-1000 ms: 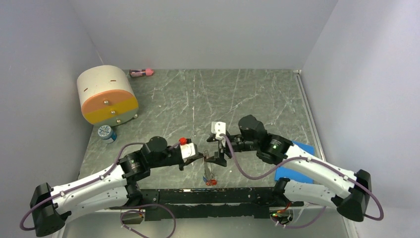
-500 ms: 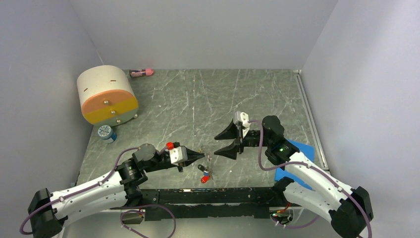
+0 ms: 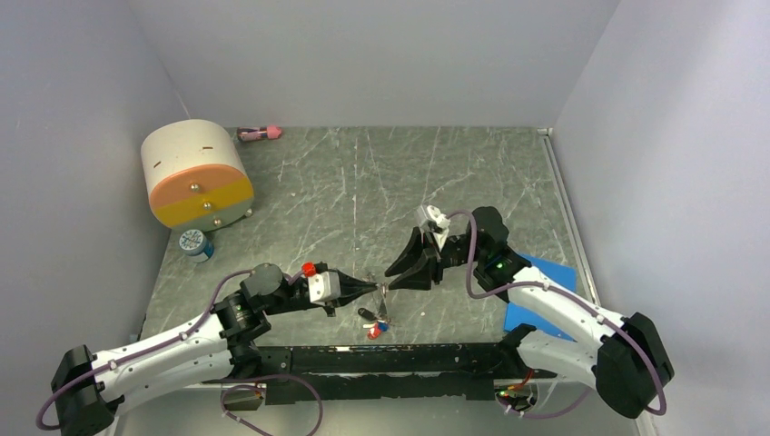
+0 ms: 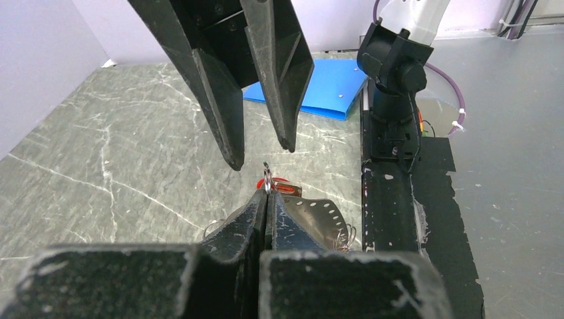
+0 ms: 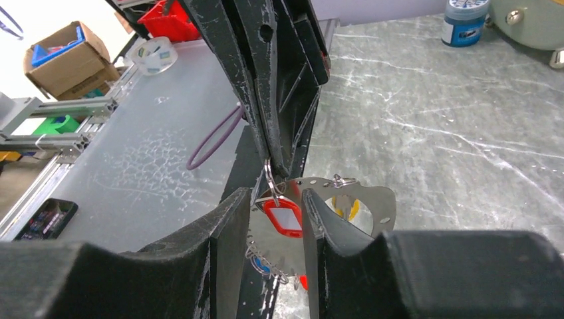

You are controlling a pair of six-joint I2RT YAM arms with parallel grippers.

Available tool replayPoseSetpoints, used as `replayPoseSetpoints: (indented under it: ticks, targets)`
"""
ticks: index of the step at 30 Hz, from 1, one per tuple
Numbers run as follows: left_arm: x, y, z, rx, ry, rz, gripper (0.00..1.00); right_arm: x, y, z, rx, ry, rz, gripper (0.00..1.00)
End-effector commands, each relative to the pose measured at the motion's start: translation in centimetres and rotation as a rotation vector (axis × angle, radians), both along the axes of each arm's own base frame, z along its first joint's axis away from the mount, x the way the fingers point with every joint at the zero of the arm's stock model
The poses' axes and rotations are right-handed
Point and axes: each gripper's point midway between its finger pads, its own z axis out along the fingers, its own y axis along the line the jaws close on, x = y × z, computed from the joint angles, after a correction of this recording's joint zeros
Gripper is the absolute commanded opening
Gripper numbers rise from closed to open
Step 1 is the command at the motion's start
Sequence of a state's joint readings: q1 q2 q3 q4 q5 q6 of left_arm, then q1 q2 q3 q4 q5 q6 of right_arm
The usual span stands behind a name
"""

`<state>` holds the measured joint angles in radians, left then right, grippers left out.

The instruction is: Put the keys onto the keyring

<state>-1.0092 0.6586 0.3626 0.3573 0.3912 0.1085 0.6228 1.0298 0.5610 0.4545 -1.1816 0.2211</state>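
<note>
The keyring is held clear of the table near its front edge, between the two arms, its thin wire loop standing up from the tips of the left gripper. That gripper's jaws are pressed fully together, pinching the loop edge-on. The flat silver plate and the keys hang or lie just below it; whether they rest on the table cannot be determined. The right gripper is partly spread, with one finger on either side of the red-headed key that sits directly under the loop. Actual contact between its pads and the key cannot be confirmed. Risks from this position, as a judgement: the loop is thin and gripped only at its edge, so any sideways load from the right gripper may twist it in the left jaws or pull it free. If the right jaws come together off-centre, they may catch the loop or the plate instead of the key head. The two sets of fingertips are very near each other, so a small misalignment may cause them to collide.
</note>
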Motion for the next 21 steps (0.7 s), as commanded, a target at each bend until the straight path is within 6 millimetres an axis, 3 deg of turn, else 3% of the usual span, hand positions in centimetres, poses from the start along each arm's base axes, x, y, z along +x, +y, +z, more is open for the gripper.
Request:
replayPoseSetpoints:
  ticks: [1, 11, 14, 21]
  targets:
    - [-0.4, -0.3, 2.8, -0.082, -0.045, -0.027, 0.03, 0.0, 0.4, 1.6, 0.038, -0.060, 0.038, 0.37]
    - [-0.4, -0.3, 2.7, -0.072, -0.040, -0.028, 0.03, 0.3, 0.8, 0.9, 0.010, -0.029, 0.041, 0.14]
    - [-0.4, -0.3, 2.9, -0.073, -0.042, -0.027, 0.03, 0.2, 0.7, 0.8, 0.006, -0.033, 0.041, 0.02]
    - [-0.4, -0.1, 2.9, -0.074, -0.045, -0.021, 0.03, 0.2, 0.4, -0.2, -0.019, -0.043, 0.028, 0.00]
